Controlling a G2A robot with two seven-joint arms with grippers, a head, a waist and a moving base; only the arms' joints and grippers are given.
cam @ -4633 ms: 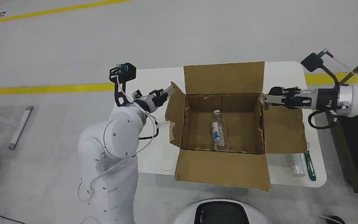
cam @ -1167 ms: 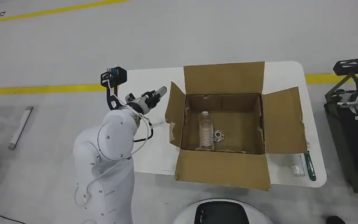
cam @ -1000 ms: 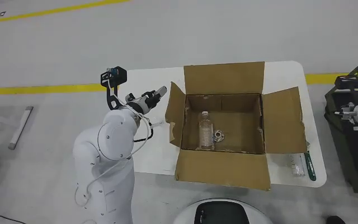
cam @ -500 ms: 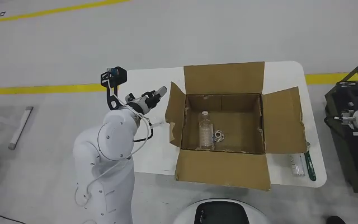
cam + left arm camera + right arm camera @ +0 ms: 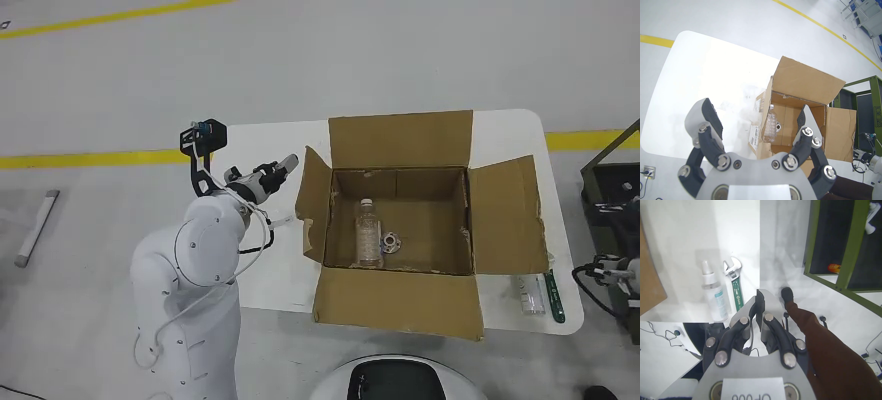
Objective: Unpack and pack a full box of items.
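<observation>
White table (image 5: 290, 285) carries the open cardboard box (image 5: 400, 305); inside lie a clear bottle (image 5: 368, 232) and a small metal fitting (image 5: 391, 241), just beside each other. My left tool (image 5: 755, 105) hangs beside the box, spread apart. My right tool (image 5: 759, 294), closed together and empty, sits off the table edge near a spray bottle (image 5: 714, 291) and wrench (image 5: 734, 275).

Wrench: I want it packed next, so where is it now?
In the top view the wrench lies on the table near its right edge, beside the spray bottle, outside the box's right flap.
</observation>
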